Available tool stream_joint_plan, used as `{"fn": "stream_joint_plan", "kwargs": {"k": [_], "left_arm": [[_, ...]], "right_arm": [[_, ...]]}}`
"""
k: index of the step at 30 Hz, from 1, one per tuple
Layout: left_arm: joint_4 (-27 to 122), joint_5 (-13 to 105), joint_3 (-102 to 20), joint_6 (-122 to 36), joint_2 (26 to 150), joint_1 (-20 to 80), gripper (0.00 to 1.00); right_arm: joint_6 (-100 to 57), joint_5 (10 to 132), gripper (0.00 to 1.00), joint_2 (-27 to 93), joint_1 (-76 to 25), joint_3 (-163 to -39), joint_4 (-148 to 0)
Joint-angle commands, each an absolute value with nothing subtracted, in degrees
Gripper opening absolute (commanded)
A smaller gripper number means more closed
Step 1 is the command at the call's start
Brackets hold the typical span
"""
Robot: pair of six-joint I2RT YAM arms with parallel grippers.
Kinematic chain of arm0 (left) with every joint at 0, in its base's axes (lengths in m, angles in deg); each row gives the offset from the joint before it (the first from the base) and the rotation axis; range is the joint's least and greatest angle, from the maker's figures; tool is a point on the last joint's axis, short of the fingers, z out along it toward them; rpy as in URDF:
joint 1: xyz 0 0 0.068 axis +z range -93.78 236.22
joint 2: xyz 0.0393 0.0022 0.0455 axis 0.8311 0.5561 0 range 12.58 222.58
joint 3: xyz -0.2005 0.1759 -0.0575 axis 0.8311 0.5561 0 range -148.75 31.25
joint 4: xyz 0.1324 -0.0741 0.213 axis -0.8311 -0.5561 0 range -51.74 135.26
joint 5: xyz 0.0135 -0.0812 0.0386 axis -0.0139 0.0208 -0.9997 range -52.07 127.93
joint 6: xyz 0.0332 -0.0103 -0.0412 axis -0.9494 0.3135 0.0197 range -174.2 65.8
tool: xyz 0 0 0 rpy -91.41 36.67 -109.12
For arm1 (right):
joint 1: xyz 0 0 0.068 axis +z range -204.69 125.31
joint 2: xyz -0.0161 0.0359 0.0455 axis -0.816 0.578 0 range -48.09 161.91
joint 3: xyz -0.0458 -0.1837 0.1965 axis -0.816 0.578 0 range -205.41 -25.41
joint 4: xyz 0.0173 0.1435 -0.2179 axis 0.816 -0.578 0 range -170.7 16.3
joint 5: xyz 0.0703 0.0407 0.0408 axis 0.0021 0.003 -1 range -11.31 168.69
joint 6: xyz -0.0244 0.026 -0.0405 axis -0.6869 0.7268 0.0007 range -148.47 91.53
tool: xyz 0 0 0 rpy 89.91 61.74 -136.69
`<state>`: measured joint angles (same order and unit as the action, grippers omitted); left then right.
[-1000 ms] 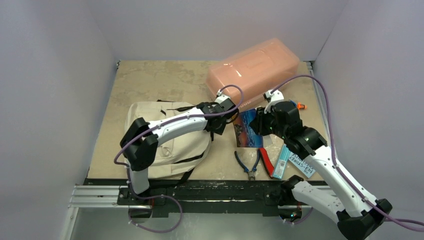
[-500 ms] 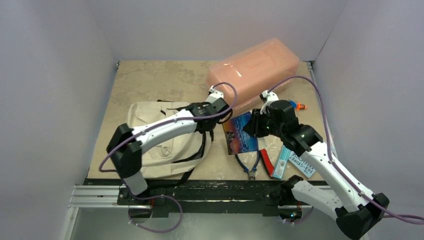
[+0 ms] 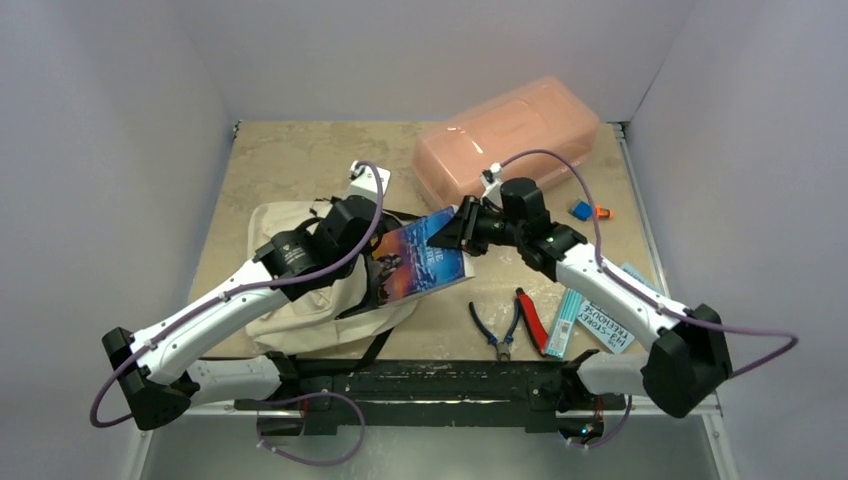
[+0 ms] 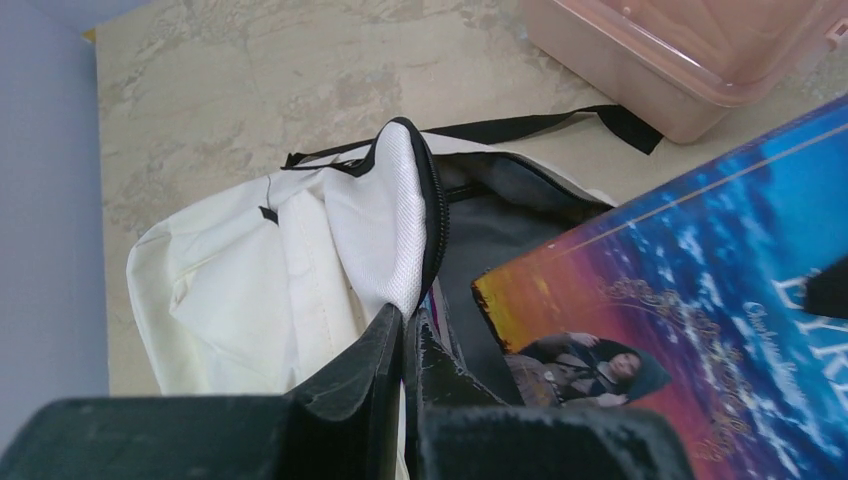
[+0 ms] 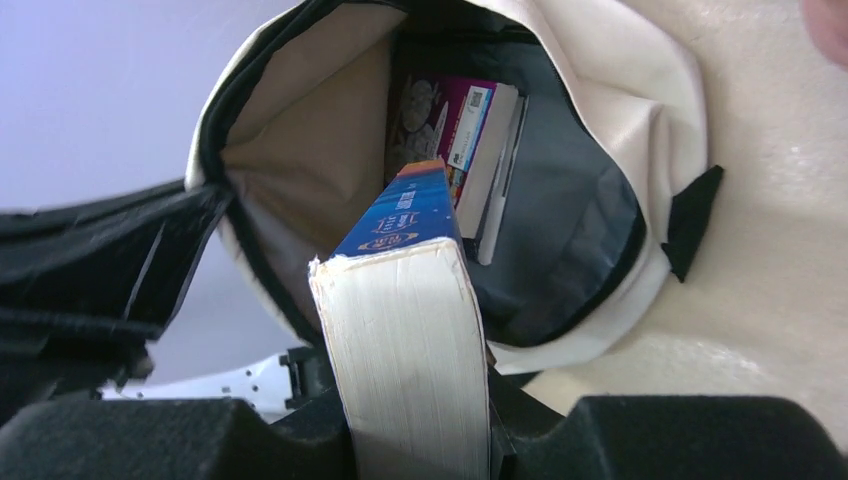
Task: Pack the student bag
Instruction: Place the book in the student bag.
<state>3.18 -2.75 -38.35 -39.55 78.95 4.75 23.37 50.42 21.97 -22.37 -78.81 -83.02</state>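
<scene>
Your left hand [image 4: 405,335] is pinched shut on the zip rim of the soft cream fabric backpack [image 4: 230,270] lying just below it, holding the mouth open so your right hand [image 5: 410,420], clamped on the thick blue paperback book [image 5: 400,300], can feed it straight ahead inside.

Bag [image 4: 210,280] cream woven cloth, matt, w/ black zip trim, book [image 3: 420,262] glossy cover, paper pgs, box [image 3: 510,125] see-thru pink plastic, smooth, worktop [image 3: 290,160] matt marbled beige
</scene>
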Motion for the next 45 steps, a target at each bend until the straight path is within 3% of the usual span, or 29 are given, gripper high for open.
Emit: {"fn": "stream_joint_plan", "kwargs": {"k": [1, 5, 9, 14, 24, 39, 43, 45], "left_arm": [[9.88, 0.5, -37.75, -44.02, 74.55, 5.46, 0.0], [9.16, 3.67, -38.46, -45.97, 72.99, 5.67, 0.0], [8.1, 4.27, -38.77, -47.93, 72.16, 5.68, 0.0], [6.62, 3.01, -38.62, -49.68, 70.7, 5.68, 0.0], [8.87, 5.62, -37.78, -51.72, 68.22, 5.67, 0.0], [8.32, 4.85, -39.84, -52.23, 70.95, 5.93, 0.0], [8.4, 4.95, -38.71, -52.94, 70.64, 5.96, 0.0], [8.41, 4.87, -37.94, -52.68, 70.24, 5.94, 0.0]], "right_arm": [[35.87, 48.66, 0.0, 26.97, -18.24, -87.31, -67.29], [34.3, 55.34, 0.0, 34.13, -15.81, -93.15, -71.22], [37.67, 53.17, 0.0, 39.59, -15.77, -96.01, -67.0], [37.49, 57.17, 0.0, 39.39, -15.83, -99.67, -68.22], [49.97, 56.16, 0.0, 46.85, -13.07, -100.11, -54.73], [48.16, 77.53, 0.01, 61.15, -2.82, -103.67, -49.56], [47.02, 69.43, 0.27, 68.26, -2.75, -108.08, -50.29], [43.9, 69.31, 0.46, 67.71, -2.72, -106.93, -52.49]]}}
